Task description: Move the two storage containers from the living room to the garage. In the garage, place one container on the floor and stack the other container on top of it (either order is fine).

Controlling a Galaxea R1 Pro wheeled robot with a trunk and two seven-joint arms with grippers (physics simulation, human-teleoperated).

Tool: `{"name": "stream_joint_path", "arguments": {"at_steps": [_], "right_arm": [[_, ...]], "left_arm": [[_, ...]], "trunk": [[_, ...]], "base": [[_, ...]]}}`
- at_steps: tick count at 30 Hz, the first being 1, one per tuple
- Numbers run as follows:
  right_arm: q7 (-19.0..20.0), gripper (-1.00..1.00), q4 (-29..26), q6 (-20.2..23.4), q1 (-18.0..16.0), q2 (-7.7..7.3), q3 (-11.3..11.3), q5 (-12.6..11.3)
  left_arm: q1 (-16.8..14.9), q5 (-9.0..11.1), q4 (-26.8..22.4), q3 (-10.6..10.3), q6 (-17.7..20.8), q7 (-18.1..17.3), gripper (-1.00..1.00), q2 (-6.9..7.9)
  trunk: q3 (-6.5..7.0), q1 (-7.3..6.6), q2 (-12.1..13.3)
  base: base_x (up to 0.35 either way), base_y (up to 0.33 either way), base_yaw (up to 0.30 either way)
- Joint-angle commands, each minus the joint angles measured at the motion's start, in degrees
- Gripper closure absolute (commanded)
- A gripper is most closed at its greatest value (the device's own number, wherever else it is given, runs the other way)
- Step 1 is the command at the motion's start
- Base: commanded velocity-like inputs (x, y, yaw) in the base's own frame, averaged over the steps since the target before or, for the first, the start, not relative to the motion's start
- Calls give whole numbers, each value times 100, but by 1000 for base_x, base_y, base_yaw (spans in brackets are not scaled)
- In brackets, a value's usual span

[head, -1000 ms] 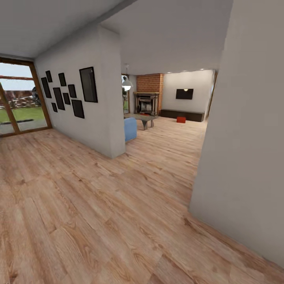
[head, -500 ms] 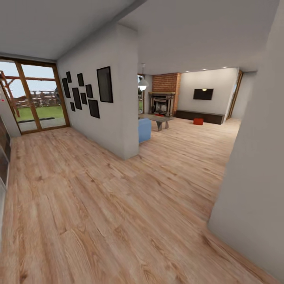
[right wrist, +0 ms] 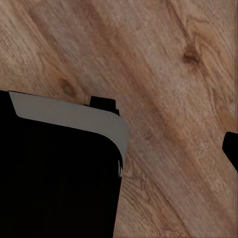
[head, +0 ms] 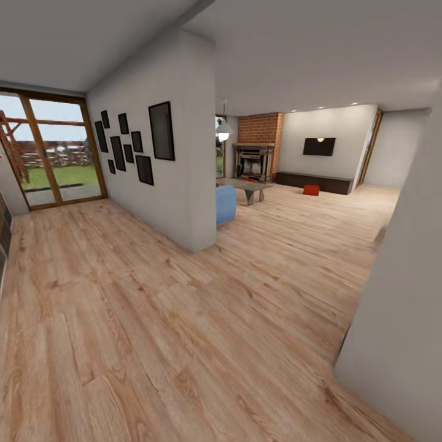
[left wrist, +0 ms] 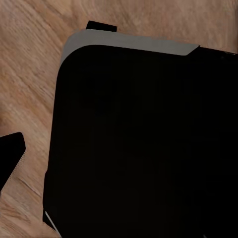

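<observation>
Head view. Wood plank floor (head: 153,319), running from the robot to the far room. White dividing wall (head: 178,153) hung with black picture frames (head: 161,131). Glazed patio door (head: 52,150) to one side. Far room: brick column (head: 261,127), fireplace (head: 252,161), wall TV (head: 319,146), pendant lamp (head: 223,130), blue sofa end (head: 225,204), low table (head: 248,186). One storage container (head: 311,189), orange-red, on the planks before the long dark low cabinet (head: 313,181), well ahead of the robot; long axis too small to tell.

Left wrist view. Dark rounded body of the robot (left wrist: 144,144) with pale edge, over planks. Jaw state cannot be told.

Right wrist view. Same dark body (right wrist: 54,178) over planks (right wrist: 163,74). Jaw state cannot be told.

Judgement: the container lies well ahead of both arms and somewhat toward the right arm's side, out of reach; the approach drive comes first.
</observation>
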Motion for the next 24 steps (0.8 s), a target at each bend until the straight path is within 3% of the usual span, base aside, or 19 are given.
{"name": "stream_joint_path", "arguments": {"at_steps": [1, 24], "right_arm": [[-19, -100, 17, -29, -7, 2, 41, -5], [-27, -100, 17, -41, -7, 2, 54, 18]], "left_arm": [[0, 46, -13, 5, 35, 0, -100, 0], [0, 46, -8, -2, 35, 0, -100, -3]], "trunk": [[-6, 3, -3], [-6, 3, -3]], "base": [[322, 0, 0], [322, 0, 0]]}}
